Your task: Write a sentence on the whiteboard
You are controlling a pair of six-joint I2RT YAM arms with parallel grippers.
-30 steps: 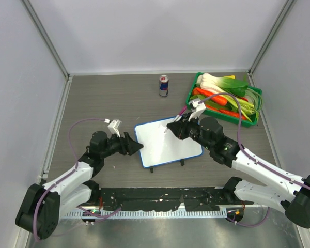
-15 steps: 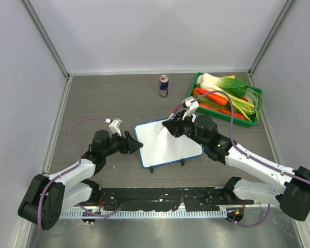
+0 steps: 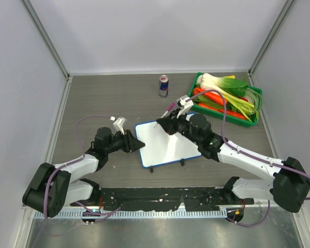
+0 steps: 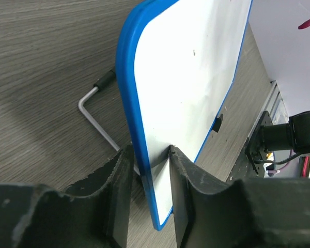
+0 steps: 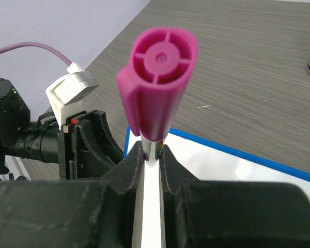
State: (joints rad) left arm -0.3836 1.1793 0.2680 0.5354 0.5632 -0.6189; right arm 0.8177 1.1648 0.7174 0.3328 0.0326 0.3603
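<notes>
Your left gripper (image 4: 150, 155) is closing on the left rim of the whiteboard (image 3: 170, 147), which sits at the centre of the top view. Your right gripper (image 3: 164, 125) grips a magenta marker (image 5: 157, 88) at the board's upper left corner.

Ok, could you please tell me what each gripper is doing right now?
Left gripper: closing on the whiteboard at its edge.
Right gripper: closed on the pink marker.
</notes>
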